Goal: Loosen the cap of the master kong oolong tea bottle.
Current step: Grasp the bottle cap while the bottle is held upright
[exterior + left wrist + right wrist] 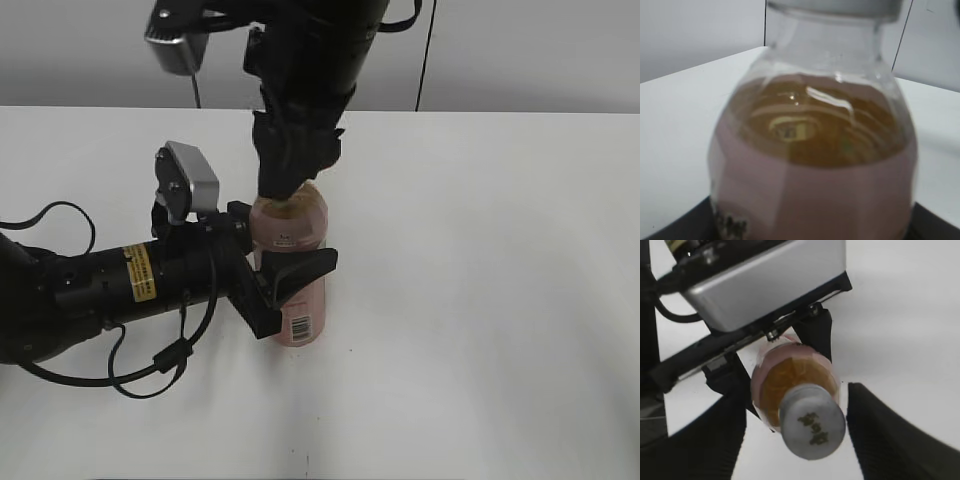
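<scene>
Cap (812, 421) sits between spread right gripper (796, 432) fingers, bottle (292, 270) axis upright; left gripper (285, 275) clamps the body.

A barcode (300, 326) stands low on the pink label of the bottle (295, 235), digits too small to read. A yellow sticker (139, 272) on the left arm carries unreadable print. The cap (812, 421) bears a dark mark, perhaps characters.

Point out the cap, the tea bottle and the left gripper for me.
cap (812, 422): right wrist view, on its flat top beside the dark mark.
tea bottle (300, 322): exterior view, on the pink label near the barcode.
left gripper (290, 282): exterior view, between its fingertips on the bottle.
</scene>
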Robot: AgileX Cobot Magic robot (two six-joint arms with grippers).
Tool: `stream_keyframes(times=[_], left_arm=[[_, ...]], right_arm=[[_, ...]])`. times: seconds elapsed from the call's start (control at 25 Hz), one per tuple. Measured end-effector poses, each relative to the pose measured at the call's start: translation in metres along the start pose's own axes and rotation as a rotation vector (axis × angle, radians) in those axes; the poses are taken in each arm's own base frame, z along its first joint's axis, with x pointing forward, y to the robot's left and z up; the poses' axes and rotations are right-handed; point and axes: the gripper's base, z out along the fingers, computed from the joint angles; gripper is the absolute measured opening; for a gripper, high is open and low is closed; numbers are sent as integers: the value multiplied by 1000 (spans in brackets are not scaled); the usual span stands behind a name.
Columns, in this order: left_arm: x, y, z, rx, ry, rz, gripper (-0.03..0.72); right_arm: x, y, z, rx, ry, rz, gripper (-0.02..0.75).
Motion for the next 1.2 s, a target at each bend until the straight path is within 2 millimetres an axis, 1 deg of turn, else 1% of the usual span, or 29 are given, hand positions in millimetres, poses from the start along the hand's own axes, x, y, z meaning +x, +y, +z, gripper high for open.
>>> stream_keyframes(times=[0.08, 0.12, 0.16, 0.28, 0.52, 0.6, 0.68, 0.8, 1.08, 1.2], left_arm=[[0, 0, 0, 0, -1, -1, 400], [0, 0, 0, 0, -1, -1, 400], [0, 0, 0, 0, -1, -1, 400], [0, 0, 0, 1, 0, 0, 400], [0, 0, 0, 1, 0, 0, 400], [0, 0, 0, 1, 0, 0, 400], [0, 0, 0, 1, 0, 0, 400], [0, 0, 0, 1, 1, 0, 400], [0, 0, 0, 2, 1, 0, 400], [0, 0, 0, 2, 1, 0, 400]], right_arm=[[-1, 1, 0, -9, -10, 95, 520], [-1, 1, 0, -10, -12, 154, 557], [-2, 1, -1, -9, -14, 209, 572], [-5, -1, -7, 6, -31, 434, 578], [-4, -7, -14, 63, -32, 1010, 578], [-4, -7, -14, 64, -35, 1110, 578], [-4, -7, -14, 62, -38, 1171, 578], [-4, -6, -13, 59, -35, 1208, 568], [-3, -4, -9, 42, -24, 1231, 470], [-2, -1, -5, 23, -11, 1239, 446]])
